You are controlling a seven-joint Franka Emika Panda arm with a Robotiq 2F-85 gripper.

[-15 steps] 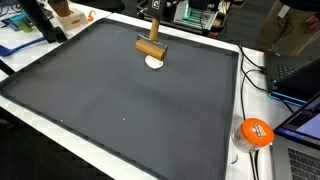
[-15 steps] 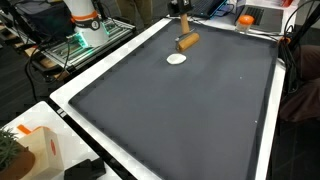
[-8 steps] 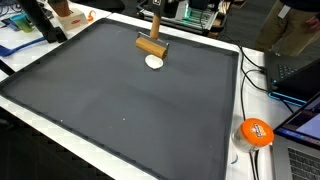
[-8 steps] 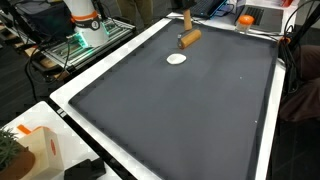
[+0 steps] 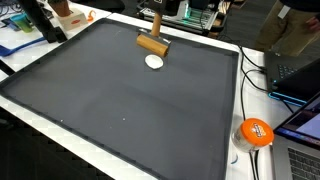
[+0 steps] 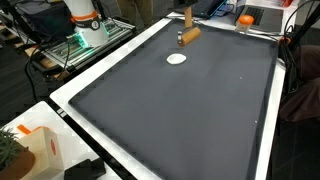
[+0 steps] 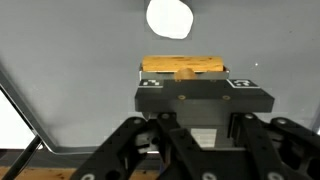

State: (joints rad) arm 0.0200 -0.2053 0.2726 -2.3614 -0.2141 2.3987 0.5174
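Jaws: clenched on the handle of the wooden roller, pointing down at the surface
Wooden roller (image 5: 151,44): short, tan and bar-shaped; it hangs in the grip near the far edge of the surface and looks to be clear of it, also seen in an exterior view (image 6: 188,36) and the wrist view (image 7: 183,67)
Long axis of the roller: level and crosswise to the jaws, so both ends stick out past the handle; it runs roughly along the far edge of the surface, slightly skewed
White disc (image 5: 154,62): small, flat and round, lying alone on the dark mat, seen in both exterior views (image 6: 177,59)
Roller to disc: apart, not touching; the disc lies on the mat just beside the spot under the roller, on the side away from the far edge, and in the wrist view (image 7: 169,18) it sits beyond the roller towards the top of the picture
Surface (image 5: 120,110): wide dark mat with a white border
Orange-lidded jar (image 5: 254,131): off the mat on the white border at one corner, well apart from the jaws
Laptop (image 5: 300,75): past the side edge, among cables
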